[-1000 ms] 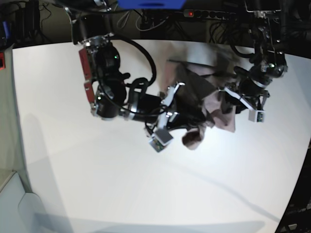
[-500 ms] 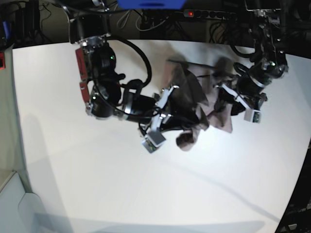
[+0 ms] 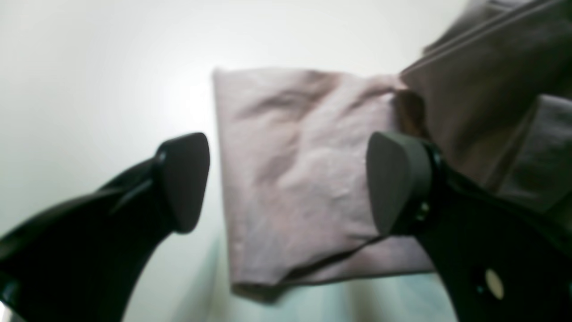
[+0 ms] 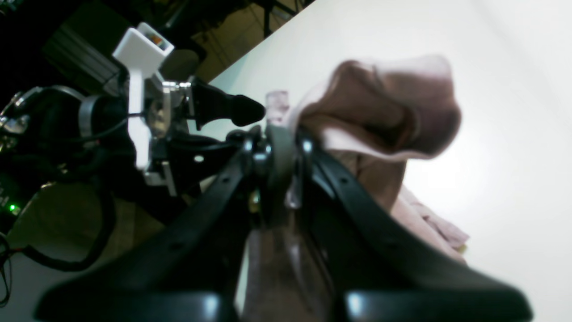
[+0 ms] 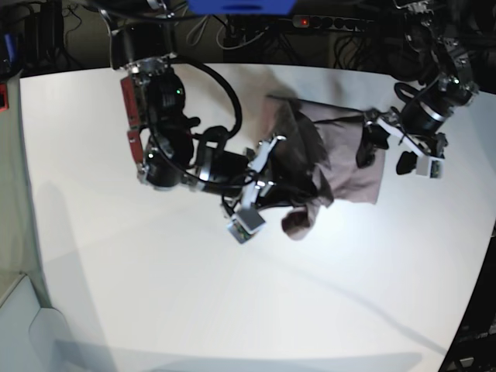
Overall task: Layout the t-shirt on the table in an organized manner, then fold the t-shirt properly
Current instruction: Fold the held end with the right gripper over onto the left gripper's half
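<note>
White table [image 5: 155, 310] under a half-spread t-shirt [image 5: 349, 170] — right gripper [image 4: 281, 147] clenched on a bunched fold to drag it flat, left gripper [image 3: 286, 183] released, jaws spread above the cloth.

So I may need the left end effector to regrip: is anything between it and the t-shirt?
Nothing visible. The left end effector stands open just above the t-shirt, with only flat cloth lying on the table between its fingers.
</note>
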Controlling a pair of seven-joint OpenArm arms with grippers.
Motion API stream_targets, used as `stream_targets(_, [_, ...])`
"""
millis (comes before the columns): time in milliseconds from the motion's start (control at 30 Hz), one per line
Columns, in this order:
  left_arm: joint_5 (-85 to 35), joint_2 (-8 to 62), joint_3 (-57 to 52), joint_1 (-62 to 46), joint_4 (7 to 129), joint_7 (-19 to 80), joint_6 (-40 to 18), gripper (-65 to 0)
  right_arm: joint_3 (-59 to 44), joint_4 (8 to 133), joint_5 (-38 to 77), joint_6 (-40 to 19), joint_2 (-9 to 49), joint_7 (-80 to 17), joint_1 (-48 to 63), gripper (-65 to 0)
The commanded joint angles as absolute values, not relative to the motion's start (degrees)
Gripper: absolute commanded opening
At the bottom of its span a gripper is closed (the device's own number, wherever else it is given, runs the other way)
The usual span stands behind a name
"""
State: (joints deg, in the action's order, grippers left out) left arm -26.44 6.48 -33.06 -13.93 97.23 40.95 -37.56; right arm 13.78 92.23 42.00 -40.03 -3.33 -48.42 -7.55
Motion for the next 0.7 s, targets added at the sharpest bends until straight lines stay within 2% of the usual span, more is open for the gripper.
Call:
stream_targets(0, [-28.26,6.99,-34.77,-14.29,98.33,39.52,-37.93,-11.4,13.85,93.14,43.38,-40.0,-3.91,-46.9,-8.57,-65.0])
stream_targets(400, [-38.46,12.7,-47.78,-17.98,97.63,39.52,-37.93,-11.5,12.26,97.01,43.38,-40.0,-1.1,-47.34,-8.57,-65.0])
stream_targets(667, [-39.25,12.79,-50.51,-18.15,98.33,39.6,-37.93,-11.5,22.02,90.68,43.3,-40.0,-3.3,-41.71,-9.19,-65.0])
